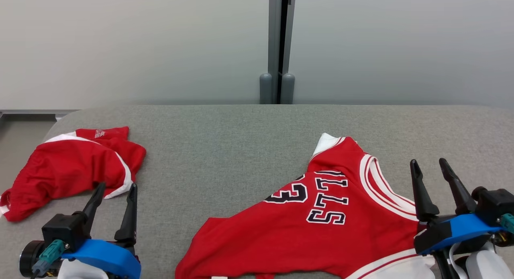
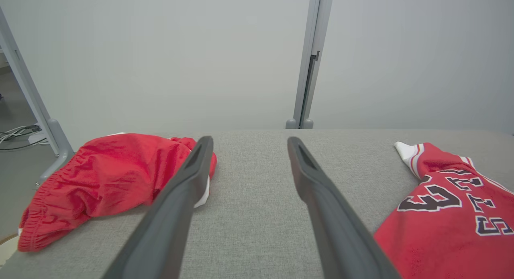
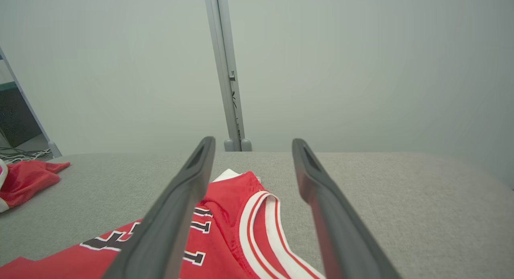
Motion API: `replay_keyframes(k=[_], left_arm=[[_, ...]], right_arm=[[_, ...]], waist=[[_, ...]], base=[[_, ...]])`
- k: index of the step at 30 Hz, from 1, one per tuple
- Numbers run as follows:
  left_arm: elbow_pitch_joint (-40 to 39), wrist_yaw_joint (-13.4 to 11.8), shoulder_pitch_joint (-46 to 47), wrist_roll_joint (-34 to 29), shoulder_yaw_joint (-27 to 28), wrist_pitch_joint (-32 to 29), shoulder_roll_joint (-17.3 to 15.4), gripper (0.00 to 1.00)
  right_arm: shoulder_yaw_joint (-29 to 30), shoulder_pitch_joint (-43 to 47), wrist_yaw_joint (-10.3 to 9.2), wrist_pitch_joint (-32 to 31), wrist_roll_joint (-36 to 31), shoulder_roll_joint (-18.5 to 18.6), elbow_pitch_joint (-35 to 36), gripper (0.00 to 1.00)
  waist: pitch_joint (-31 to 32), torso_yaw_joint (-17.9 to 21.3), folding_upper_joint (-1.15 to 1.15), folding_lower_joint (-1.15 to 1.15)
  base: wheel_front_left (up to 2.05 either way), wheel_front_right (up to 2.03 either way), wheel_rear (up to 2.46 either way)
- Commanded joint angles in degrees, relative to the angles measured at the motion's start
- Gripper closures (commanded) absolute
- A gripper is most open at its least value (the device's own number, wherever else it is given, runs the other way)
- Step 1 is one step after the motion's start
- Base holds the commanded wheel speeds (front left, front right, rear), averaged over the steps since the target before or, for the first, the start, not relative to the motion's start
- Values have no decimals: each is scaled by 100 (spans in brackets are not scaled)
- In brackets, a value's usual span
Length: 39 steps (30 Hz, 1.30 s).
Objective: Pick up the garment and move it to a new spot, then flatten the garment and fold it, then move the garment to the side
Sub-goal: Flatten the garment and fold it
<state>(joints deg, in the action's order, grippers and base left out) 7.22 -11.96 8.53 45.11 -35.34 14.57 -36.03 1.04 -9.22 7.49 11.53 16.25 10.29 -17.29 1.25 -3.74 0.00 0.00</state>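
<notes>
A crumpled red garment with white trim, shaped like shorts (image 1: 68, 170), lies at the far left of the grey padded table (image 1: 225, 150). My left gripper (image 1: 116, 188) stands open just in front of its near white-trimmed edge, with nothing between the fingers. In the left wrist view the shorts (image 2: 100, 174) sit left of the open gripper (image 2: 249, 140). A red jersey (image 1: 321, 231) with dark lettering lies spread at the front right. My right gripper (image 1: 429, 162) is open beside its white-striped trim. The right wrist view shows the jersey (image 3: 225, 214) under the open gripper (image 3: 253, 140).
Pale partition panels joined by a grey post (image 1: 277, 86) stand behind the table's far edge. The table's rounded left corner (image 1: 60, 118) drops to the floor, where cables (image 2: 16, 132) lie by a partition leg. Bare grey surface separates the two red garments.
</notes>
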Motion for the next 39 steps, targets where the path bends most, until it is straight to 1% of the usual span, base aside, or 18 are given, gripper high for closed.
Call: replay_keyframes(k=[1,3,5,9,11,15,20,26,37,39], left_arm=[[100,-103,-19,-109,150,50,147,0],[257,-162,-85,-184,314,62,317,0],[406,-127,-145,-263,536,63,525,0],[683,113,-331,-590,896,65,842,0],[779,247,-372,-753,1050,67,950,0],[849,437,-463,-1103,1366,67,1153,0],[956,665,-480,-1429,1649,68,1335,0],[1052,900,-521,-1681,1868,68,1535,0],[1234,1161,-553,-1998,2106,68,1742,0],[1262,1275,-585,-2041,2070,68,1745,0]], right_arm=[[-85,114,1,72,-29,-38,60,0],[-177,194,1,119,11,-86,14,0],[-302,246,1,156,34,-95,-81,0],[-498,326,1,272,19,-133,-232,0],[-550,321,1,305,11,-150,-300,0],[-527,181,1,341,6,-144,-426,0],[-495,44,1,361,29,-129,-543,0],[-488,10,1,370,27,-95,-593,0],[-528,20,1,364,135,-73,-627,0],[-500,76,1,107,285,-59,-618,0]], waist=[[30,83,0,0],[58,151,0,0],[92,214,0,0],[131,328,0,0],[136,354,0,0],[140,373,0,0],[138,353,0,0],[151,311,0,0],[185,300,0,0],[197,295,0,0]], base=[[0,0,0],[0,0,0],[0,0,0],[0,0,0],[0,0,0],[0,0,0],[0,0,0],[0,0,0],[0,0,0],[0,0,0]])
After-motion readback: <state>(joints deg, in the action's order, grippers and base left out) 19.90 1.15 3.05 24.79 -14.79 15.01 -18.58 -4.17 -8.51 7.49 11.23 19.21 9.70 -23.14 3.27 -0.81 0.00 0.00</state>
